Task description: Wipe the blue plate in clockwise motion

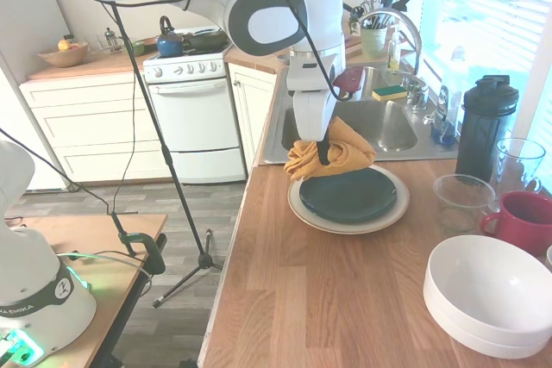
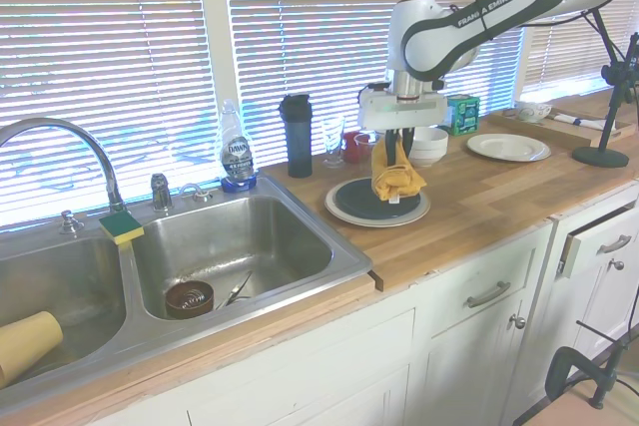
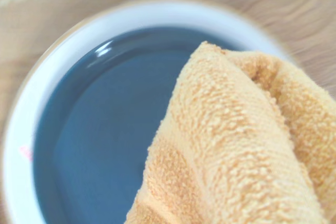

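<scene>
Countertop stuff first, as seen in the first exterior view: the blue plate (image 1: 349, 196) is stacked on a bigger cream plate (image 1: 304, 209), and both are parked on the wooden counter (image 1: 328, 299) just beside the sink (image 1: 379, 127). The gripper (image 1: 323, 159) is hung over the side of the plate away from the sink, and its fingers are pinched on a yellow cloth (image 1: 332, 157). The cloth is bunched up, and its lower folds are hung in the air above the plate. A white bowl (image 1: 487, 295), a red mug (image 1: 526, 221) and a clear glass bowl (image 1: 461, 200) are lined up well apart from the plates, with a dark shaker bottle (image 1: 486, 127) behind them.

Second exterior view, from the other side: the plate (image 2: 364, 205) is seen between the sink (image 2: 230, 256) and another white plate (image 2: 507, 147) further along the counter (image 2: 469, 207). The cloth (image 2: 395, 177) is clamped by the gripper (image 2: 392, 159) and dangled down so its bottom is a little way above the blue plate.

Wrist view: the glossy plate (image 3: 105, 129) is shown close up, ringed by the cream plate (image 3: 47, 77), and a good chunk of it is covered by the fuzzy cloth (image 3: 236, 150). Fingers can't be judged from this one.
</scene>
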`<state>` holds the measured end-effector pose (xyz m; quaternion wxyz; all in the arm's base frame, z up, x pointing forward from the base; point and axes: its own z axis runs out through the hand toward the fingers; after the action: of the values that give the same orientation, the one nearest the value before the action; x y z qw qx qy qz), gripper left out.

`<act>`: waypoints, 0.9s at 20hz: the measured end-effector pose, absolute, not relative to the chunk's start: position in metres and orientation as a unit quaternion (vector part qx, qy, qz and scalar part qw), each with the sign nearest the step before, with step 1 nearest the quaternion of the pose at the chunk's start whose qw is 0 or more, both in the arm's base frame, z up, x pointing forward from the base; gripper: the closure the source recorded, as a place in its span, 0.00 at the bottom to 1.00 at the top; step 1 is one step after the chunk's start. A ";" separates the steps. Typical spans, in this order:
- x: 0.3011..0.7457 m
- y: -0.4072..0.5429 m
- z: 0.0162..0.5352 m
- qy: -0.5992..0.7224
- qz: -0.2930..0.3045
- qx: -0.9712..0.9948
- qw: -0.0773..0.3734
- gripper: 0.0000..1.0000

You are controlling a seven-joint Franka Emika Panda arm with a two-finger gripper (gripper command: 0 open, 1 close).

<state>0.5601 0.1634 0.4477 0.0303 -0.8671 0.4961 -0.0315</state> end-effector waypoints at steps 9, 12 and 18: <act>0.548 0.083 0.456 0.522 -0.017 -0.853 0.024 1.00; 0.532 0.068 0.447 0.523 -0.009 -0.852 0.015 1.00; 0.497 0.059 0.426 0.513 0.005 -0.858 -0.001 1.00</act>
<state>0.4971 0.0587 0.4262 -0.0009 -0.8583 0.5132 0.0051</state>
